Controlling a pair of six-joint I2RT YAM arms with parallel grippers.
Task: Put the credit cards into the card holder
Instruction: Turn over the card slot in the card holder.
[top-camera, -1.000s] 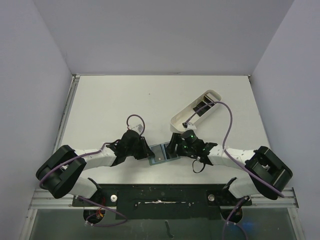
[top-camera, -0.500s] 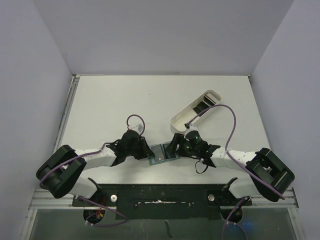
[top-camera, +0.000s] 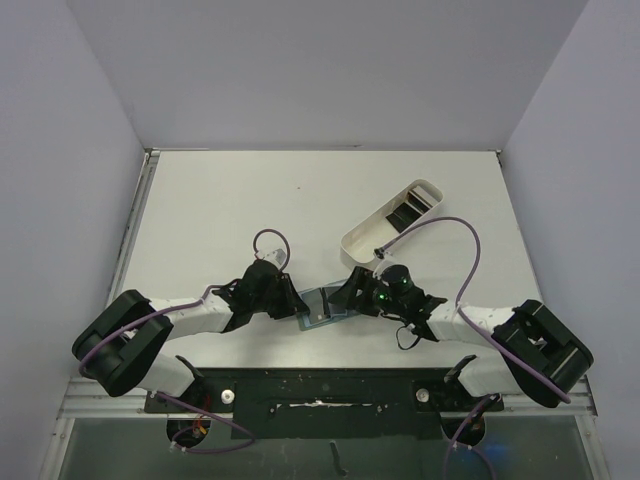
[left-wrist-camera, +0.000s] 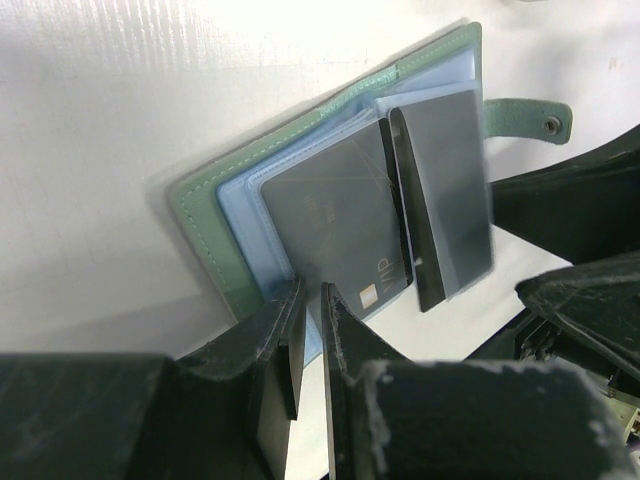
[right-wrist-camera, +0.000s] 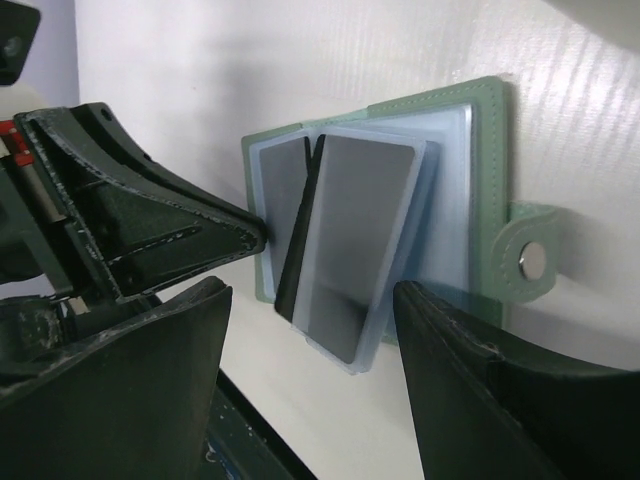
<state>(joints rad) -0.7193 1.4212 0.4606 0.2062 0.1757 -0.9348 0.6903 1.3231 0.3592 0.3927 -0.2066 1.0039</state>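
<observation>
The card holder (top-camera: 320, 305) lies open and flat on the white table (top-camera: 220, 210), close to its 6 o'clock edge and midway between the two arms. Its grey-green cover faces down and the bluish pockets face up. The left fingers (left-wrist-camera: 290, 330) come in from 9 o'clock and are pinched almost together on the holder's near edge, with only a thin slit between them. The right fingers (right-wrist-camera: 170, 370) reach in from 3 o'clock and stand spread wide, one on each side of the holder's raised middle leaf; they grip nothing, and whether either one brushes the leaf cannot be told. In the left wrist view, one dark card (left-wrist-camera: 335, 215) with a small chip and pale lettering sits in the pocket nearest the pinching fingers. A second dark card (left-wrist-camera: 450, 190) sits inside a clear sleeve (right-wrist-camera: 395, 150) that stands tilted up from the fold. A black edge shows along the sleeve's inner side. The snap tab (right-wrist-camera: 530, 262) juts from the holder's far edge, lying flat on the table. Toward 2 o'clock from the holder, only a small gap from it, a long white tray (top-camera: 365, 235) lies at a slant. More black credit cards (top-camera: 408, 210) rest in its far end.
</observation>
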